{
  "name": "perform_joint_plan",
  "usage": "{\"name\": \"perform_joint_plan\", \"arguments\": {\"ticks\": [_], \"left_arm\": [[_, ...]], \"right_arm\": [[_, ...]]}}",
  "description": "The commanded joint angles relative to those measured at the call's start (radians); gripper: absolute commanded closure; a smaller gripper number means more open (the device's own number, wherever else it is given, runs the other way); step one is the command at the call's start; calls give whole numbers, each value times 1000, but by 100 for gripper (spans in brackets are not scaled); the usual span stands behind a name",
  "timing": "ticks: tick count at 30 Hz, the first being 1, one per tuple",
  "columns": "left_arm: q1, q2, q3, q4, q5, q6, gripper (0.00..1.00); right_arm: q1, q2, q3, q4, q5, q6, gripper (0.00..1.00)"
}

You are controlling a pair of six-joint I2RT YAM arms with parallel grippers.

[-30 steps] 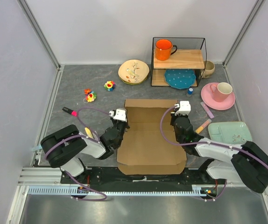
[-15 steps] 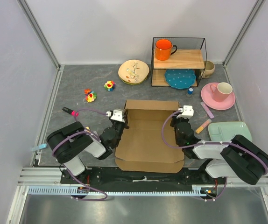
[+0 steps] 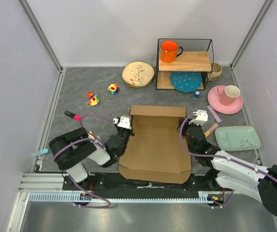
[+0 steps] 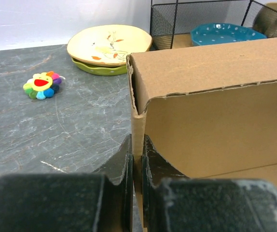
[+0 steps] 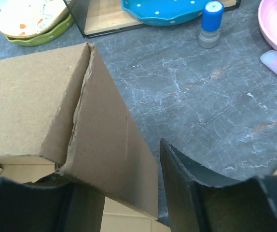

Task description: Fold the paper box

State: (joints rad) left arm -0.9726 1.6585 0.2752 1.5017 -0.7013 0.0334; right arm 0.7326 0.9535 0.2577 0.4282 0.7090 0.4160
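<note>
The brown cardboard paper box [image 3: 155, 147] lies in the middle of the table, its back wall and side flaps raised. My left gripper [image 3: 128, 128] is shut on the box's left side flap; in the left wrist view the gripper [image 4: 137, 162] pinches the thin cardboard edge below the back wall [image 4: 215, 121]. My right gripper [image 3: 186, 127] is open at the box's right side. In the right wrist view that gripper [image 5: 114, 198] straddles the raised right flap [image 5: 109, 145], with a gap between the flap and the right finger [image 5: 186, 193].
A wire-frame shelf [image 3: 184, 63] with an orange mug and a teal plate stands behind the box. A floral plate [image 3: 138, 74], a pink plate with a mug [image 3: 224, 98], a green tray [image 3: 237, 137], flower toys [image 3: 93, 100], a pink marker [image 3: 72, 115] and a blue stamp [image 5: 211, 24] lie around.
The box's back wall is still raised and the box sits about where it was. My right gripper moved slightly toward the near edge and let go of the right flap. My left gripper kept its grip.
</note>
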Motion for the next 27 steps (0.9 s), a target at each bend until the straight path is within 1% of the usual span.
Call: {"name": "perform_joint_plan", "arguments": {"ticks": [1, 3, 7, 12, 14, 15, 16, 19, 22, 27], "left_arm": [[-23, 15, -8, 84, -144, 124, 98], [-29, 20, 5, 80, -161, 148, 98], [-41, 29, 35, 54, -225, 218, 98], [-52, 41, 73, 42, -260, 273, 98], [-54, 46, 84, 42, -267, 276, 98], [-54, 53, 87, 42, -274, 278, 98], [-54, 58, 91, 43, -279, 280, 98], [-55, 73, 102, 46, -291, 280, 98], [-55, 84, 111, 48, -306, 286, 98], [-55, 99, 119, 55, -322, 283, 98]], "right_arm": [[-12, -67, 69, -195, -8, 82, 45], [-12, -85, 83, -245, -34, 83, 43], [-13, -159, 84, -285, -65, 78, 37], [-13, -245, 113, -365, -132, 60, 33], [-12, -281, 109, -358, -186, 31, 32], [-12, -323, 104, -349, -250, 18, 31], [-12, -340, 100, -335, -275, -2, 29], [-12, -392, 110, -344, -316, -17, 24], [-12, -429, 141, -370, -358, -11, 22], [-12, -498, 175, -390, -356, 23, 19]]}}
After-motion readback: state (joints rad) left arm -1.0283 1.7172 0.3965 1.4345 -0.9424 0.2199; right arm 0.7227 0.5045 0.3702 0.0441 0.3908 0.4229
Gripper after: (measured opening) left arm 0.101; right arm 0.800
